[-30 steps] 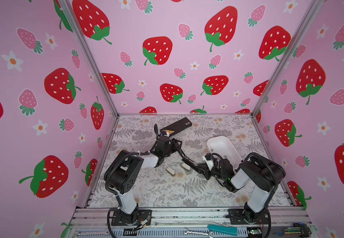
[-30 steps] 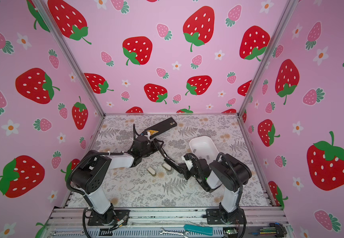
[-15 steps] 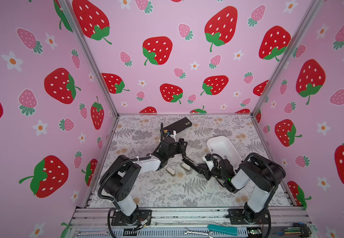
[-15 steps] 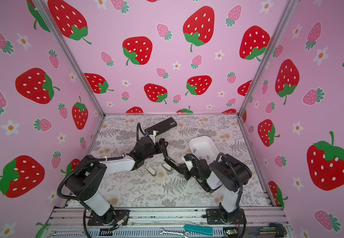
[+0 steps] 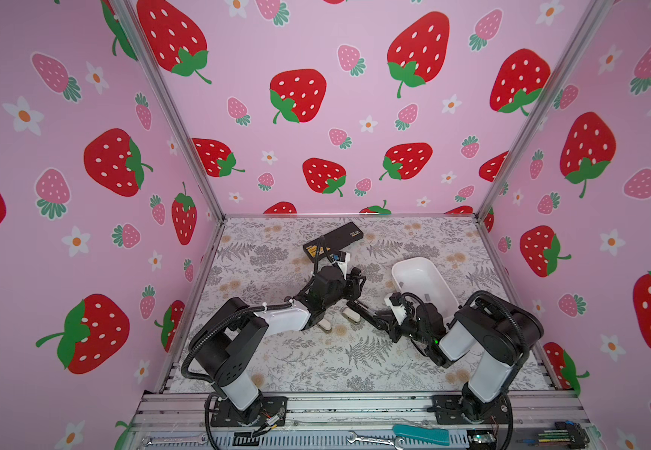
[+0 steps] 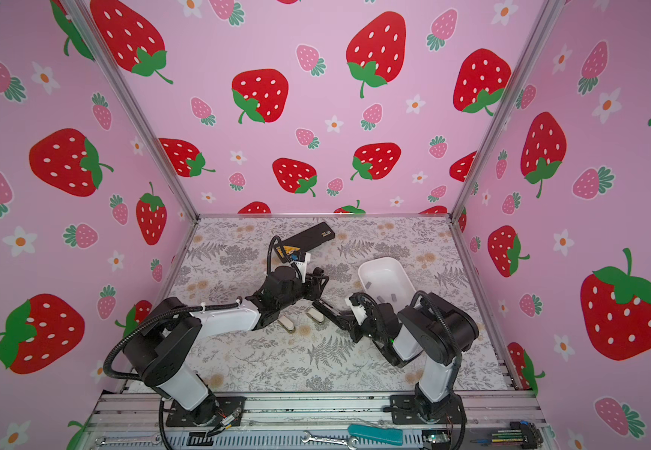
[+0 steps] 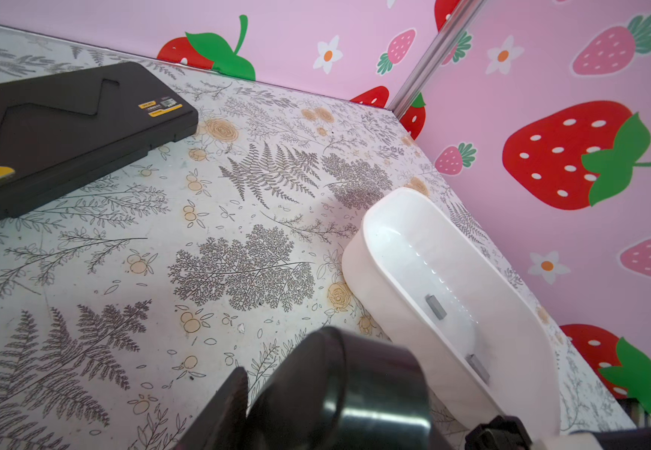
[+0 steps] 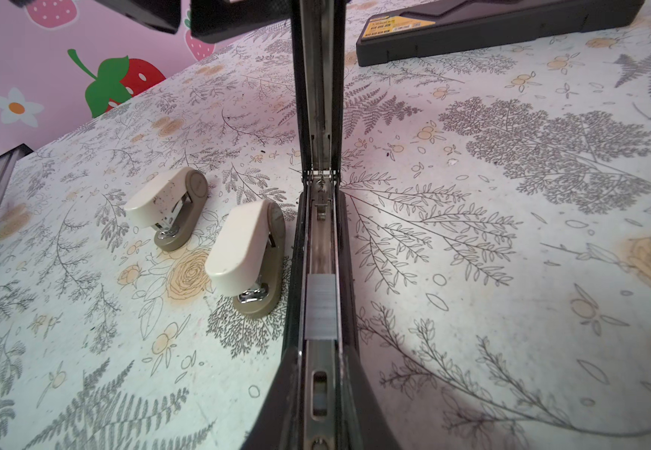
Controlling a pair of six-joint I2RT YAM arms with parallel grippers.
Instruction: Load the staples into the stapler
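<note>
My right claw (image 5: 386,322) clamps the stapler (image 8: 318,218). My left claw (image 5: 356,279), grip unclear, should lower the lid (image 8: 316,58) squarely over the staples (image 8: 320,306) just ahead.

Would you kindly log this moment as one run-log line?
right gripper: shut on black stapler, open | staple strip: in its channel | left gripper: by raised lid, grip unclear | spare staples: in white tray

- 2 ends of the stapler (image 8: 319,233) run off the right wrist view.
- Left wrist view's edge cuts the case (image 7: 62,128).
- 1 end of the tray (image 7: 372,280) hides behind a blurred dark body (image 7: 339,393).
- Both top views: left gripper (image 5: 357,276) too small, dark to tell jaw gap.
</note>
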